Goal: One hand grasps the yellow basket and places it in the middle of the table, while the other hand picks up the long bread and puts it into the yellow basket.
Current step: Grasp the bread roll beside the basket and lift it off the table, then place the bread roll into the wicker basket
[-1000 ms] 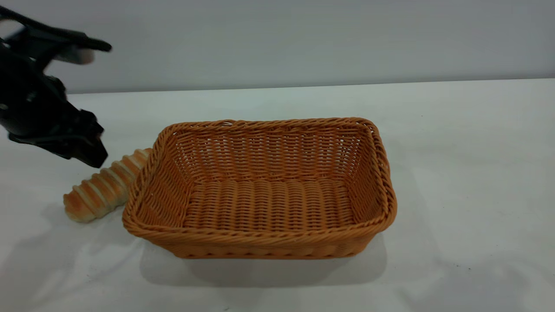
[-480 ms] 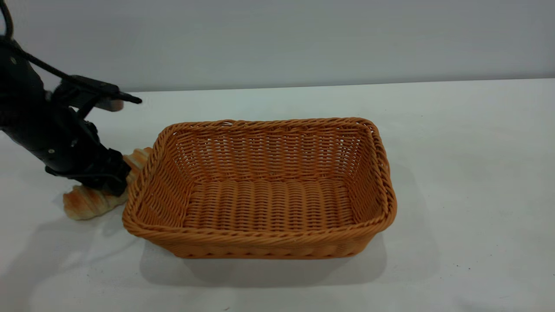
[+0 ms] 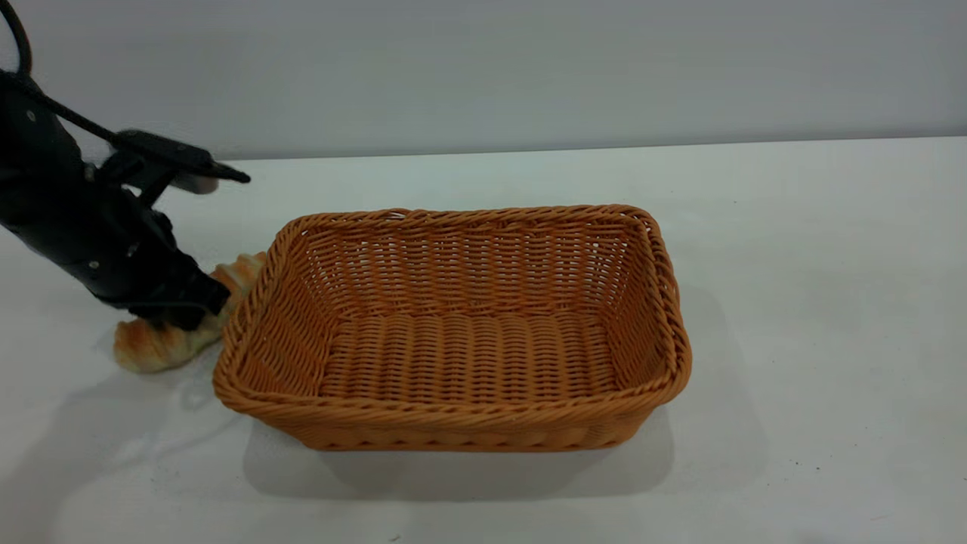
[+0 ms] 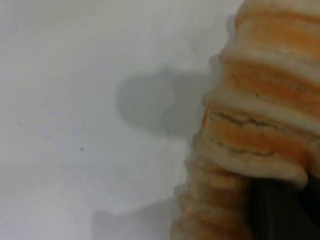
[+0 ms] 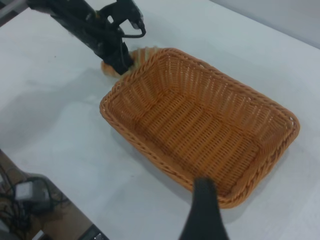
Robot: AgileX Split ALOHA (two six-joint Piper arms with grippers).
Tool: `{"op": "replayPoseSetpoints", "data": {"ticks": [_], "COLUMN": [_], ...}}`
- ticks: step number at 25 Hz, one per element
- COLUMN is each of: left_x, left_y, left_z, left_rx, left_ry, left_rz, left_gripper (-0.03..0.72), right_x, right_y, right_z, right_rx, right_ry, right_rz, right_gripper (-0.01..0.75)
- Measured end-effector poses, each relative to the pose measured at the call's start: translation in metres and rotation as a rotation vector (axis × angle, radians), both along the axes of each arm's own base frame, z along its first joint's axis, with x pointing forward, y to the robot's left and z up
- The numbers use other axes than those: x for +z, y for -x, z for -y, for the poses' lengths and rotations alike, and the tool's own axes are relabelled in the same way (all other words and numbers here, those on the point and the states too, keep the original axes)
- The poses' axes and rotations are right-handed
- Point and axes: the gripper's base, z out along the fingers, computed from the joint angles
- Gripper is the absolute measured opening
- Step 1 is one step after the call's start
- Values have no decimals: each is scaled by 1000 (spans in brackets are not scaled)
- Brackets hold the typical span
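A broad, plain white surface (image 3: 793, 302) fills most of the exterior view, with a pale grey wall behind it. Nearest the camera, just left of centre in the frame, sits a large rectangular woven wicker basket (image 3: 453, 332), orange-tan, with sloping open-weave sides and a braided rim. It stands upright and holds nothing.

Just beyond the basket's left end, at the middle left of the frame, lies a small elongated bread roll (image 3: 162, 344) with a golden-brown crust and pale cream ridges. Its far end touches or nearly touches the basket's outer rim. It rests on the surface.

The left arm, black, reaches down from the upper left of the frame, and its tool (image 3: 181, 306) sits across the middle of the roll, covering it there. In the left wrist view the roll (image 4: 260, 125) fills the right side of the frame, with one dark finger (image 4: 280, 210) pressed against it at the lower right. Whether the tool has fully closed on the roll cannot be told.

In the right wrist view, one dark finger (image 5: 204, 212) of the right tool shows at the bottom edge, raised above the basket (image 5: 200, 120); its opening cannot be told.
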Motion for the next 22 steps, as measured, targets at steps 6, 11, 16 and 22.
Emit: {"op": "replayPoseSetpoints", "data": {"ticks": [6, 11, 16, 22], "left_x": [66, 105, 105, 101], "left_y": [-3, 8, 28, 47], "left_z": [-1, 26, 82, 132], "left_rx": [9, 23, -109, -248], "left_ry": [33, 145, 197, 201], "left_rz": [130, 150, 42, 25], "left_gripper": [71, 71, 71, 71], "right_x": [0, -1, -1, -3], "right_y": [0, 1, 2, 3], "right_z": [0, 0, -1, -1], "right_rx": [1, 5, 11, 26], "right_ry": [1, 1, 1, 14], "right_rz": [-1, -9, -20, -34], "right_gripper": [587, 587, 587, 587]}}
